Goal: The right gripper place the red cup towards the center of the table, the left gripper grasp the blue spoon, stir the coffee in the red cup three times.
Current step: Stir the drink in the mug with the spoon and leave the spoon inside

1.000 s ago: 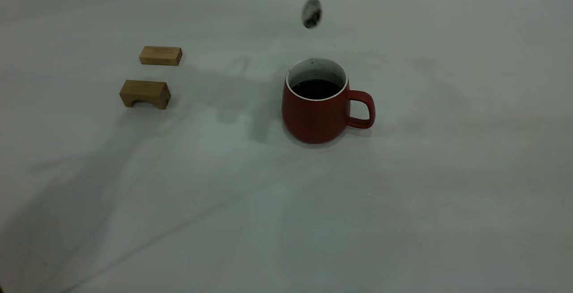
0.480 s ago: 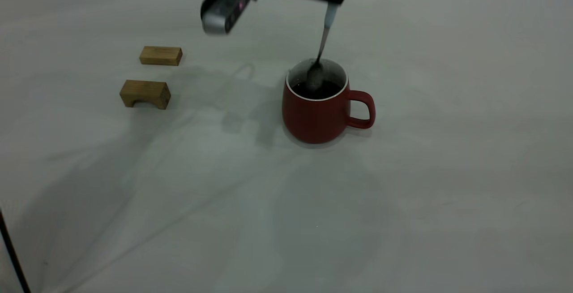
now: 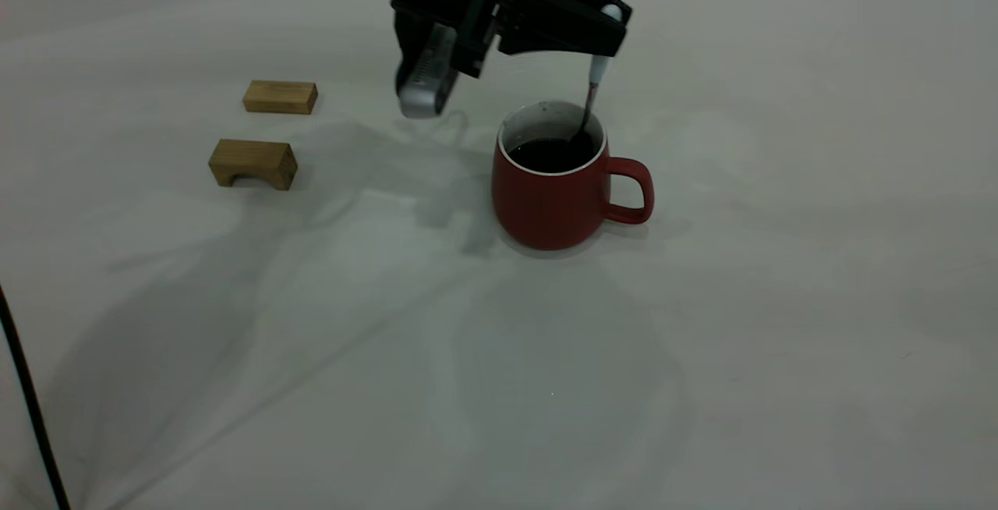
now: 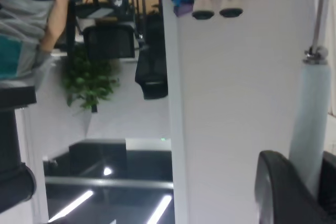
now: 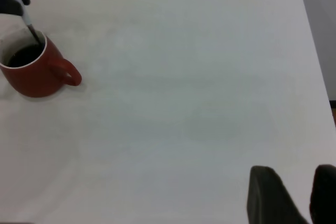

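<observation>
Left gripper (image 3: 604, 30) clamps the spoon (image 3: 594, 81), its bowl dipped in the cup (image 3: 557, 194).
You see two wooden blocks (image 3: 265, 132) at centre left; right gripper (image 5: 302, 198), fingers mostly closed, well away.

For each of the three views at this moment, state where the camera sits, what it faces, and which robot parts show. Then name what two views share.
Exterior: outside the rig, above the table, facing the red cup; left gripper holds the blue spoon.
Left wrist: on the left arm, facing the room; spoon handle and a fingertip show.
Right wrist: set back above the table, right gripper mostly closed.
Shared: exterior and right wrist both show cup and spoon.
</observation>
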Action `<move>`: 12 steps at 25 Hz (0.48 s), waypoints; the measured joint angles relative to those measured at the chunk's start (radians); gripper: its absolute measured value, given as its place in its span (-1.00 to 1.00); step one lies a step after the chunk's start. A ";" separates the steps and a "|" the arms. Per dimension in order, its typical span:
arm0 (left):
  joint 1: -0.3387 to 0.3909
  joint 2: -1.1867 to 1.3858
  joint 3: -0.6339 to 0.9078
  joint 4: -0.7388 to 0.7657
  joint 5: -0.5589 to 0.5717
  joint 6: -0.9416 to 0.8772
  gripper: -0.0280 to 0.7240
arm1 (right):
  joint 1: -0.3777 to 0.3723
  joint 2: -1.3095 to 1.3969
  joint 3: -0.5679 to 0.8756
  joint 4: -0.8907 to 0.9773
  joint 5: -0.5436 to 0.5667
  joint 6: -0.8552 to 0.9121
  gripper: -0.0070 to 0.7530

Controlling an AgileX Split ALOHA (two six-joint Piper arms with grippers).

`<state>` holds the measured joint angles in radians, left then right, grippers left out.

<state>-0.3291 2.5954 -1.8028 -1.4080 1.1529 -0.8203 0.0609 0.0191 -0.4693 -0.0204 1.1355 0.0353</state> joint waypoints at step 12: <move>0.023 -0.010 -0.040 0.271 -0.001 -0.217 -0.52 | 0.000 0.000 0.000 0.000 0.000 -0.001 -0.36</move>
<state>-0.3063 2.5857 -1.8426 -1.1374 1.1522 -1.0372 0.0609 0.0191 -0.4693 -0.0204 1.1355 0.0340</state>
